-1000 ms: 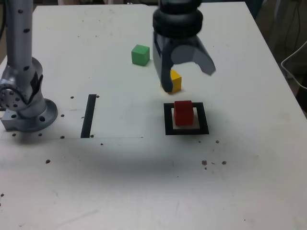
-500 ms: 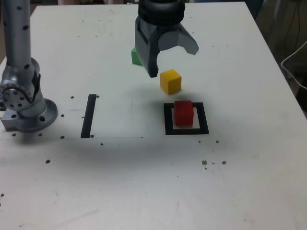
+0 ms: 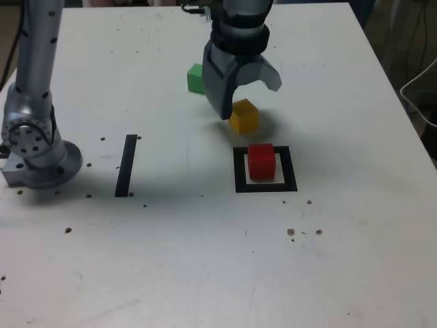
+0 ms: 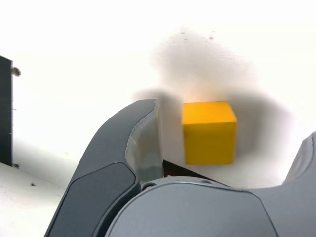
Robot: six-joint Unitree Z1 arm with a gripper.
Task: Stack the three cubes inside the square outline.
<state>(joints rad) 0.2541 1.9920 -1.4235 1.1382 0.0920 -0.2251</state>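
- Fingers (image 4: 146, 143) spread wide, released, with nothing between them gripped.
- Yellow cube (image 4: 210, 143) on the table, in the space ahead of the gripper (image 3: 250, 103), apart from both fingers; it looks like the next one to take.
- It is not centred in that gap: the wrist view shows it nearer the finger on the side of the black strip (image 4: 5, 111), with more room toward the other finger. A small shift toward the strip side would even the gap before closing.
- Being a cube, it has no long axis to match; its side faces look nearly square to the fingers, so little turning seems needed, mostly centring and lowering.
- Red cube (image 3: 261, 162) sits inside the outline (image 3: 241, 184), from the yellow cube toward the exterior view's right and nearer that camera. It makes the base.
- Green cube (image 3: 196, 79) is beyond the yellow cube, toward the exterior view's left, partly hidden by the gripper.
- Descending off-centre, the nearer finger could land on the yellow cube or nudge it aside.
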